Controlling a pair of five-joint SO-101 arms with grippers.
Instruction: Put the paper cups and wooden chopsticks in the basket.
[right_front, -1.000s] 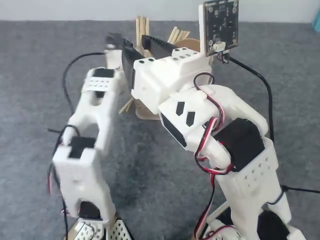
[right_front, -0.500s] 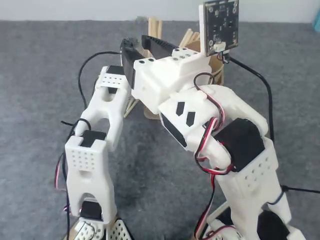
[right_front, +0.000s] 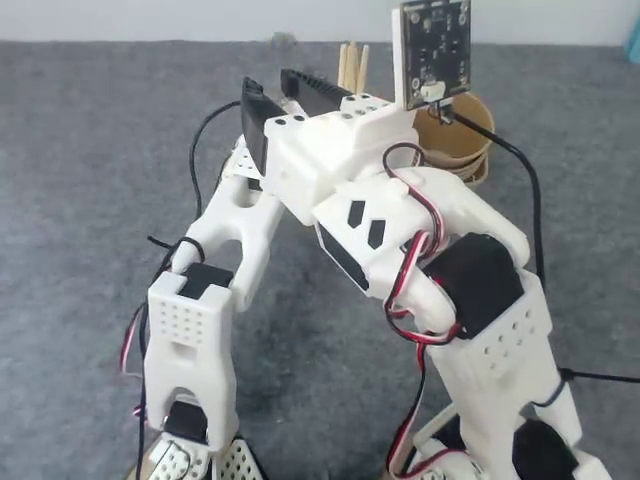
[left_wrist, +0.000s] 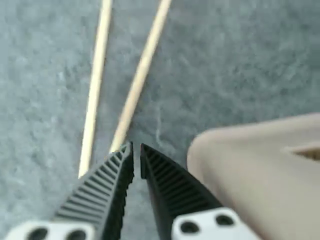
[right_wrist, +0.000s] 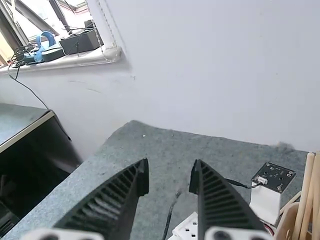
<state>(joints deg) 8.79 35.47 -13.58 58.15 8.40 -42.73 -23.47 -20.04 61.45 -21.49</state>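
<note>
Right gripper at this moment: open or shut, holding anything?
Open. On the right gripper the fingers stand apart, with grey table surface showing between them; nothing is held.

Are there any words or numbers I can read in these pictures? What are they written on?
No text here can be read.
Circuit board above the arm: tiny marks, too small to read.
Paper cup: no print shows.
Wooden chopsticks on the grey carpet: plain, no print.
</note>
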